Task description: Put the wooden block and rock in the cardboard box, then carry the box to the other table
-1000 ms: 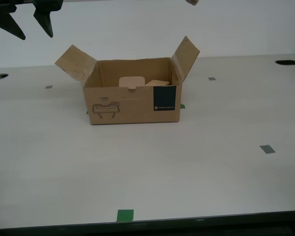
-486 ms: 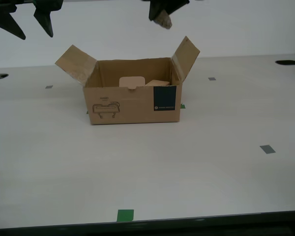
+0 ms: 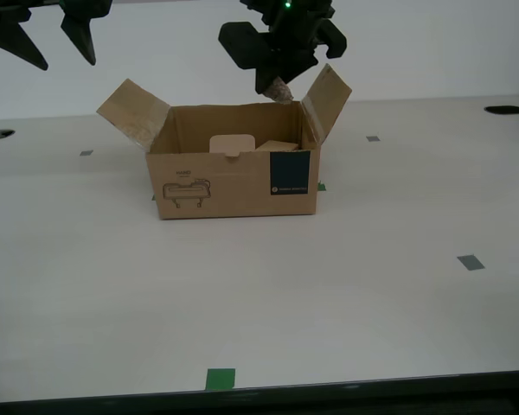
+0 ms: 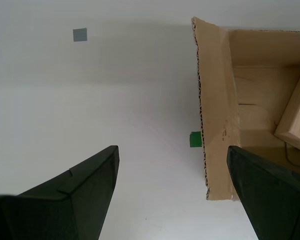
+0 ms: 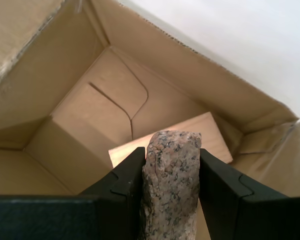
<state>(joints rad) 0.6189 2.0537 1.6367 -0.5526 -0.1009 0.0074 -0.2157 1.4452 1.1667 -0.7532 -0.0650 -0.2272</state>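
Closest to the exterior camera, a green tape mark [image 3: 220, 378] lay at the worktop's [image 3: 242, 294] six o'clock edge, with one grey mark [image 3: 470, 262] out at four o'clock. Beyond them, mid-worktop, stood the one cardboard box [image 3: 233, 183], both side flaps splayed open. Inside it lay the single wooden block [image 5: 190, 135], tilted against the box's end toward three o'clock in the exterior view.

Above that same end hung my first gripper [image 3: 279, 85], its jaws closed on the one rock [image 5: 170, 185], which was clamped across its narrow sides and poked out past the fingertips over the block. I judged the rock dense, hard and rough-grained, so it should have sat firmly in the pads without slipping; it was not fragile, but dropped from height it could have dented the block or punched the thin box floor, so a low release seemed wise.

The box itself looked light, stiff along its walls and floppy at the flaps. For carrying, I reckoned the two short end walls below the flaps were the places to take hold, not the flaps.

Farthest off, at ten o'clock in the exterior view, my second gripper [image 3: 50, 39] hovered with jaws spread wide and empty, looking down on one flap [image 4: 215, 110].
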